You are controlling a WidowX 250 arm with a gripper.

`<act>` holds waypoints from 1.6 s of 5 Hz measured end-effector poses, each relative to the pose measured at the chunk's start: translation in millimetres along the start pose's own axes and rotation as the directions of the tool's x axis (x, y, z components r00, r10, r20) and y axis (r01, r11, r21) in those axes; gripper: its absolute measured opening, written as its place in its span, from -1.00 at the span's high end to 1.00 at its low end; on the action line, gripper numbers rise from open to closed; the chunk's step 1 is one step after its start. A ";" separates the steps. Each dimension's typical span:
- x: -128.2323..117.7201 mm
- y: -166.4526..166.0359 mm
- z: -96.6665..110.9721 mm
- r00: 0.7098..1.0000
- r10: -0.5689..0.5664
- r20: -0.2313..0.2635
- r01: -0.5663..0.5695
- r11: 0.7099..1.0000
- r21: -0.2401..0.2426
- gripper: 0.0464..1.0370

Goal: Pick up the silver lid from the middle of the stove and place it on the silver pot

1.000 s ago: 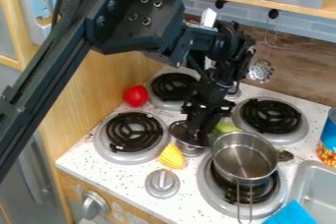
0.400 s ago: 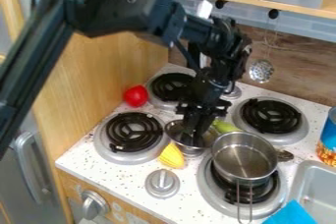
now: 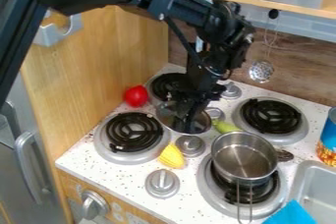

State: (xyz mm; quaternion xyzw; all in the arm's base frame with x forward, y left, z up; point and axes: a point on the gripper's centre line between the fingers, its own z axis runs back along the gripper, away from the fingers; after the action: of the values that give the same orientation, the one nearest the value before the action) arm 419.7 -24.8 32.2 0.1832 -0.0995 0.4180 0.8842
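Observation:
The black gripper (image 3: 183,122) hangs down behind the centre of the stove, its fingers at a small metal lid (image 3: 200,123). It is shut on the lid, whose right side shows past the fingers; part of the lid is hidden behind them. A yellow corn-like toy (image 3: 172,156) lies in front and to the left of a stove knob (image 3: 190,145). Right of the lid lies a green toy (image 3: 225,126), behind a larger metal pot (image 3: 244,155) on the front right burner.
A red toy (image 3: 136,96) lies by the wooden wall, near the back left burner (image 3: 172,86). The front left burner (image 3: 134,132) and back right burner (image 3: 270,116) carry black coils. At right are a can (image 3: 328,142), the sink (image 3: 315,179) and a blue cloth (image 3: 292,214).
The gripper and the small lid have moved towards the back of the stove and slightly left. More of the knob in front of the lid has come into sight.

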 end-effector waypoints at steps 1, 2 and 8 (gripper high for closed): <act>-20.9 -8.1 16.8 0.997 -0.056 0.055 0.058 0.998 -0.028 0.45; -38.6 -18.3 45.4 0.990 -0.128 0.051 0.134 0.984 -0.119 0.45; -95.3 -30.6 80.9 0.938 -0.343 0.052 0.341 0.888 -0.308 0.45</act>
State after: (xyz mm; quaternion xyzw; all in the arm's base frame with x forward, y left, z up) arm 381.5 -142.6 67.4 0.0550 -0.1289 0.2352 0.9618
